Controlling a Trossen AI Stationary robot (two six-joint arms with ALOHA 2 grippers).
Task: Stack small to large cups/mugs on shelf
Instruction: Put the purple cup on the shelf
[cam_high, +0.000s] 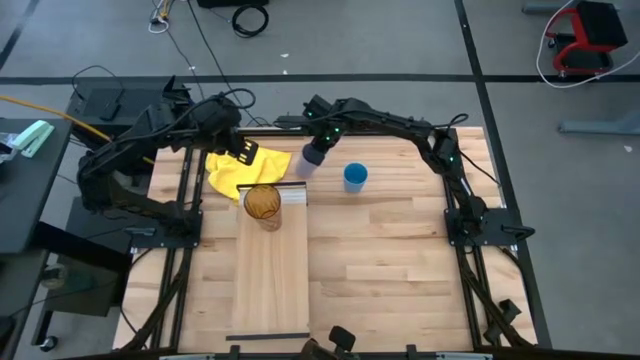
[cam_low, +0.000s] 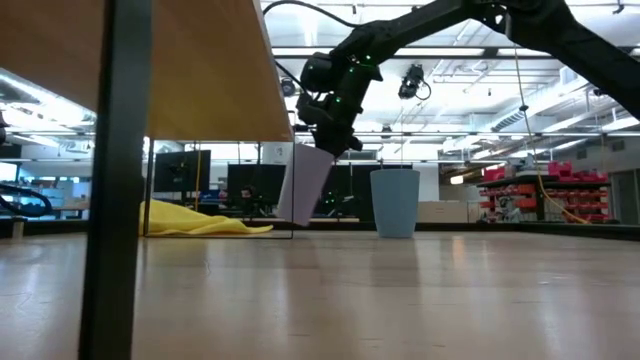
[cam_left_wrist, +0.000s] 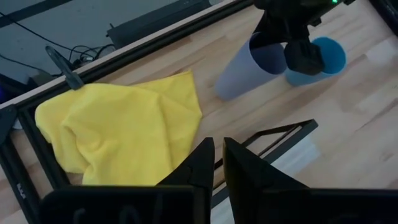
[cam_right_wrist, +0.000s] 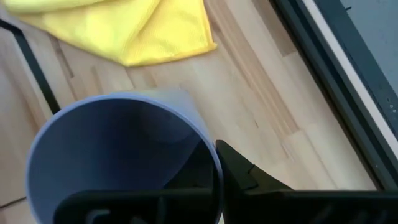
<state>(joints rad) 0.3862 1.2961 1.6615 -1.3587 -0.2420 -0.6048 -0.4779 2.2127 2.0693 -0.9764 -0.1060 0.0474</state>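
Observation:
My right gripper (cam_high: 314, 150) is shut on the pale lavender-blue cup (cam_high: 307, 163) over the table's far middle. The bright blue cup (cam_high: 355, 177) stands upright on the tabletop just to its right. The amber-brown cup (cam_high: 263, 205) stands upright on the far end of the shelf (cam_high: 272, 280), a long pale board next to a ridged white strip (cam_high: 291, 197). My left gripper (cam_left_wrist: 219, 163) is shut and empty above the yellow cloth (cam_left_wrist: 118, 130). My right gripper holds the lavender-blue cup by its rim (cam_right_wrist: 208, 146), one finger inside the cup and one finger (cam_right_wrist: 245, 174) outside. The fingers come from above, slanting down. The cup (cam_low: 305, 185) hangs tilted, mouth up, its base close above the tabletop; whether it touches I cannot tell.
The yellow cloth (cam_high: 232, 170) lies crumpled at the table's far left, beside the shelf's far end. The shelf's underside (cam_low: 200, 70) and a dark leg (cam_low: 120, 200) fill the low view's left. Bare slatted tabletop (cam_high: 390, 260) lies on the right and near side.

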